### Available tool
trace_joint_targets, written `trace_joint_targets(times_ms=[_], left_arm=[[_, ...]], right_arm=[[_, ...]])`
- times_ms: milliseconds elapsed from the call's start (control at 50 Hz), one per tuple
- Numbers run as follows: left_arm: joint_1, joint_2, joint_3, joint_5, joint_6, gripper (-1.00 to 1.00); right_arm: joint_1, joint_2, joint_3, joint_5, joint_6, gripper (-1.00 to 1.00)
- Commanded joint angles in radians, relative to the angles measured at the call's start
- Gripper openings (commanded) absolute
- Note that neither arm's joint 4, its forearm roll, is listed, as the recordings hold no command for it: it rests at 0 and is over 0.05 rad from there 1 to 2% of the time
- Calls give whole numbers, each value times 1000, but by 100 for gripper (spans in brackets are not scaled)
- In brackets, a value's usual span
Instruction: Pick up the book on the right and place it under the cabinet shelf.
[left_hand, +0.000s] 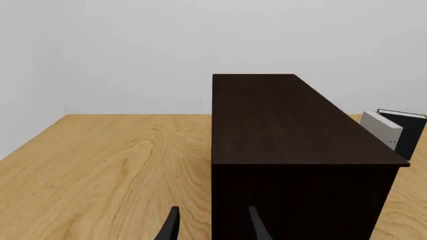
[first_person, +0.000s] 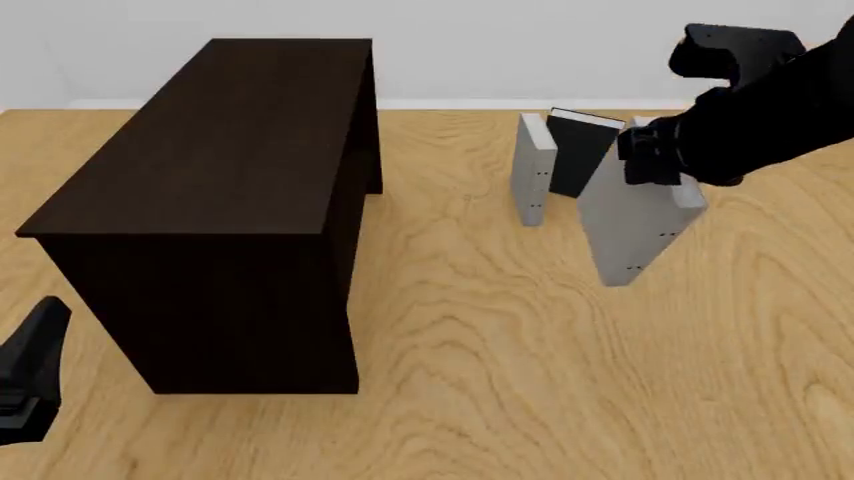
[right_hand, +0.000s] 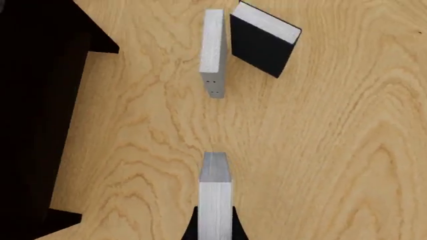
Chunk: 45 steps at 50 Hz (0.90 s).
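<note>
A pale honey-coloured wooden table (first_person: 507, 330) with swirling darker brown grain runs beneath a very dark brown, almost black cabinet shelf (first_person: 227, 150) whose top shows only faint grain. The book (first_person: 638, 222) is plain light grey with a few tiny dark dots along its spine, and a second grey book (first_person: 533, 170) has the same dotted spine beside a black book (first_person: 577, 150) with white page edges. Both the right gripper (first_person: 650, 155) and the left gripper (left_hand: 212, 225) are matt black, against an off-white wall (left_hand: 200, 45).
</note>
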<state>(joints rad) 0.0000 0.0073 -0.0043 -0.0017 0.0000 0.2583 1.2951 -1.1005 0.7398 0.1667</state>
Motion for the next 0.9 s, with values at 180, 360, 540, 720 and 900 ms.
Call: trace_joint_targets(times_ms=[180, 360, 540, 720, 900], left_arm=[[0, 0, 0, 0, 0, 100], [0, 0, 0, 0, 0, 100], [0, 0, 0, 0, 0, 100], [0, 0, 0, 0, 0, 100], [0, 0, 0, 0, 0, 100]], right_arm=[[170, -184, 279, -492, 557, -100], [226, -159, 440, -791, 707, -100], [276, 13, 544, -1165, 872, -100], [287, 221, 543, -1395, 939, -100], [299, 285, 625, -1507, 956, -100]])
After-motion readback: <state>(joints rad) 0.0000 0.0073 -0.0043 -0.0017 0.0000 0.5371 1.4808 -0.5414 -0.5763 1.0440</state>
